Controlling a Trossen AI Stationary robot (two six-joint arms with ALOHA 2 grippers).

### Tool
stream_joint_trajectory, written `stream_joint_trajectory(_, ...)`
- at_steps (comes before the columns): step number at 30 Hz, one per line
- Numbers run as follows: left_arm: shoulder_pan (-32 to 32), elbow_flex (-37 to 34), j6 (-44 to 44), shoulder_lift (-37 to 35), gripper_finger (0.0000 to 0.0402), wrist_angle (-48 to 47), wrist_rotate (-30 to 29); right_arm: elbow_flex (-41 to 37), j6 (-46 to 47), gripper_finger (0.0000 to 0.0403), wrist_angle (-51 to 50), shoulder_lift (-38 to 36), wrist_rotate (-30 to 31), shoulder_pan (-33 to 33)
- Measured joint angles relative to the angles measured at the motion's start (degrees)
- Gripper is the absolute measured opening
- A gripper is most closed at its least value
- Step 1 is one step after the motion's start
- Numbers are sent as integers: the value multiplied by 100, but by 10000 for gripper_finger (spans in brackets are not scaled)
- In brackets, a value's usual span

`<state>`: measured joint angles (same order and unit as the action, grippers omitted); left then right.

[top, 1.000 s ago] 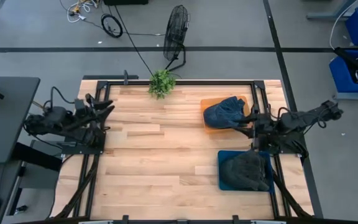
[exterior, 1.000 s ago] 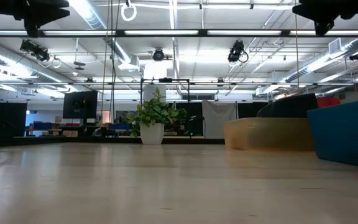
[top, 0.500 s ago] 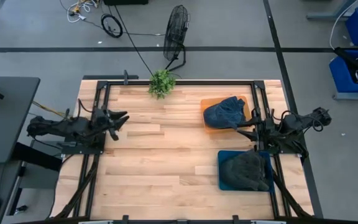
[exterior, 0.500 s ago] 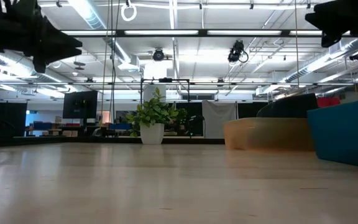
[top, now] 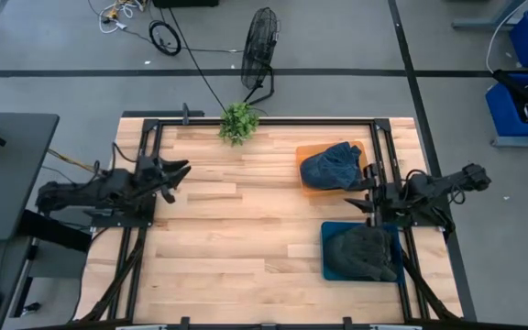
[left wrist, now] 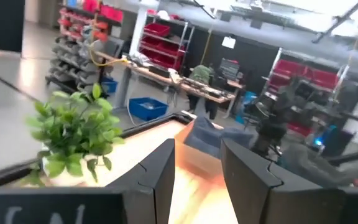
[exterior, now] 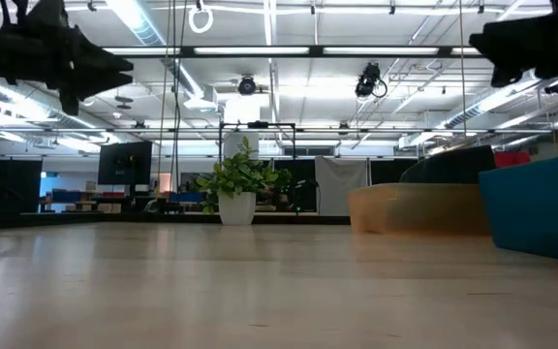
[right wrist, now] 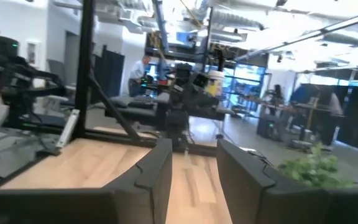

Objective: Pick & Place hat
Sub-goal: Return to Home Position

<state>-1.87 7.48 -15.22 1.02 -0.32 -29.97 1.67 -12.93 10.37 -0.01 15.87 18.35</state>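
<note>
A blue denim hat [top: 330, 168] lies crumpled on an orange tray [top: 302, 152] at the table's far right. It also shows in the left wrist view as the denim hat [left wrist: 205, 132]. A dark grey hat [top: 363, 252] lies in a blue tray [top: 326, 229] at the near right. My left gripper [top: 181, 171] hangs open over the table's left edge, its fingers pointing right, and appears again as the left gripper [left wrist: 197, 149]. My right gripper [top: 367, 191] is open at the right edge between the two trays, pointing left, also seen as the right gripper [right wrist: 193, 148]. Neither touches anything.
A small potted plant [top: 238, 121] stands at the middle of the far edge. Black frame rails run along the table's sides. Bare wood [top: 246, 229] spans the middle and the left. In the low view the orange tray [exterior: 419, 208] and the blue tray [exterior: 541, 204] stand at right.
My left gripper has reached out toward the table's right and come lower. My right arm has drawn its elbow in and its gripper has dropped a little, shifting slightly toward the near edge. Both hats lie as before.
</note>
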Motion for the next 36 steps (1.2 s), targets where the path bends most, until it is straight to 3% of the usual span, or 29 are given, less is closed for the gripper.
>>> stream_joint_trajectory(8,596,-365,-67,7,132,-2,2,-78,266,130,-163,0,16,-460)
stream_joint_trajectory(12,776,-558,-49,21,132,139,126,-76,304,130,-638,0,575,-674)
stream_joint_trajectory(18,789,-566,318,112,133,147,321,-72,229,130,-718,123,657,-789)
stream_joint_trajectory(36,787,-588,279,122,133,251,330,-72,495,130,-702,125,658,-789)
